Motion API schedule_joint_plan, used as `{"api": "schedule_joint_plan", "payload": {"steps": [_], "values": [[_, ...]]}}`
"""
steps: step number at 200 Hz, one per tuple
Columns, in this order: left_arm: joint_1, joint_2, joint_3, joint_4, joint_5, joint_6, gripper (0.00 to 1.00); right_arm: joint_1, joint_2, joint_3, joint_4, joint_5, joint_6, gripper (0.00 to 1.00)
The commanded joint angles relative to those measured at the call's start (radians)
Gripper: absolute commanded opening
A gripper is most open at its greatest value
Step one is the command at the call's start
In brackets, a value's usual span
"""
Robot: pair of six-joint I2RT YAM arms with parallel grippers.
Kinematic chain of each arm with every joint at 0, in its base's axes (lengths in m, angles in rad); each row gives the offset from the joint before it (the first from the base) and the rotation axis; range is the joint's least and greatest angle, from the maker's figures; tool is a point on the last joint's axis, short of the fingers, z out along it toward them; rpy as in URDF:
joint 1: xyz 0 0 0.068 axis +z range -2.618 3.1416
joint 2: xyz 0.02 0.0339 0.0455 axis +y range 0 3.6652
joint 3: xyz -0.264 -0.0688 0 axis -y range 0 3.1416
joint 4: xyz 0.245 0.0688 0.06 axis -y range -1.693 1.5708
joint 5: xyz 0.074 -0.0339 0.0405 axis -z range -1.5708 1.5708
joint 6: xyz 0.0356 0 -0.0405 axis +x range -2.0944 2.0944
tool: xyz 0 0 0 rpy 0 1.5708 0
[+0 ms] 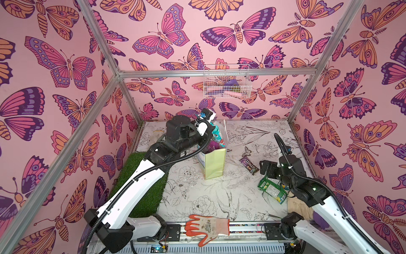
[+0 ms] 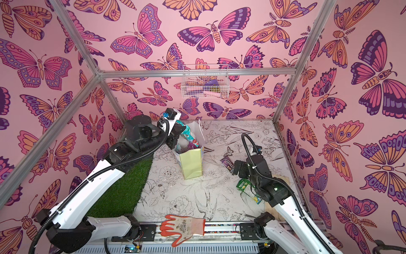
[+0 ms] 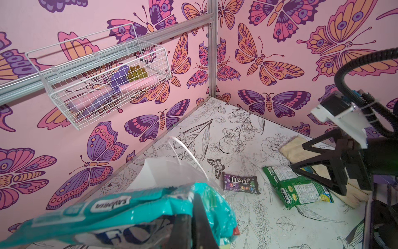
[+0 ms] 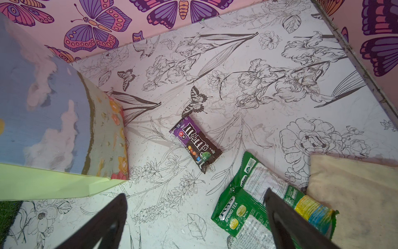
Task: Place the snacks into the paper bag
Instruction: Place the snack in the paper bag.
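**Teal packet over the bag mouth: a snag or a tipped bag is the danger**

The paper bag [image 1: 214, 163] stands upright on the worktop [image 1: 193, 198], with its mouth up and its long axis vertical. It looks light and nothing holds it. I judge that a push from the left arm or from a packet could tip it or slide it. A purple packet [image 2: 190, 146] already stands inside and takes up room.

The left gripper [image 3: 193, 217] is closed tight on a teal packet [image 3: 129, 207], just above the bag's mouth. In both top views the packet's long axis slants, with the lower end dipping toward the mouth. The packet seems nearly as wide as the mouth. It could catch on the rim or on the white cord handle [image 3: 183, 148]. If it is released too early, it may slide down outside the bag.

The right gripper [image 4: 193, 224] is wide open and empty, to the right of the bag, and one finger hangs over the green packet [image 4: 258, 207]. This packet lies flat, and its long axis slants away from the bag.

The M&M's packet [image 4: 196, 142] lies flat between the bag and the green packet, touching neither. Its long axis is also slantwise to the bag.
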Motion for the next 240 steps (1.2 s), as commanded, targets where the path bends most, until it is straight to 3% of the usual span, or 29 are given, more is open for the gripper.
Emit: {"api": "schedule_joint_plan", "payload": {"steps": [1, 240], "values": [[0.023, 0.029, 0.013, 0.047, 0.038, -0.024, 0.00, -0.008, -0.007, -0.002, -0.012, 0.003, 0.008, 0.99], [0.111, 0.101, -0.141, 0.155, 0.082, -0.127, 0.00, -0.008, -0.019, -0.015, -0.014, -0.003, 0.013, 0.99]]}}
